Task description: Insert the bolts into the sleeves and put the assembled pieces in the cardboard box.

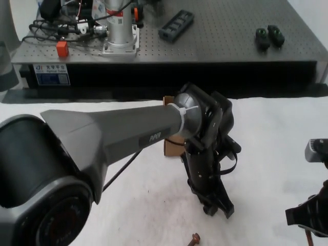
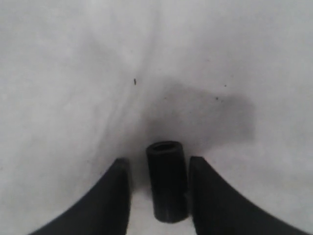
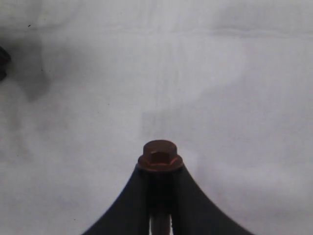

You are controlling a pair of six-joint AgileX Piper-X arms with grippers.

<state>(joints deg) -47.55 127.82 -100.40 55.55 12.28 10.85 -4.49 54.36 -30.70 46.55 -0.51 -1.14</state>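
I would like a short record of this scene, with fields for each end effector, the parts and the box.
left end effector: open, fingers on either side of a black sleeve
right end effector: shut on a brown bolt, head beyond the fingertips
loose bolt: lying on the white cloth
cardboard box: behind the left arm, partly hidden
assembly: bolt not yet in sleeve

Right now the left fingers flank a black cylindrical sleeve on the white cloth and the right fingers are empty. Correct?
Not quite. The right fingers are not empty: the right wrist view shows them shut on a copper-brown hex-head metal bolt. The rest stands: the left fingers flank the black cylindrical sleeve on the white cloth.
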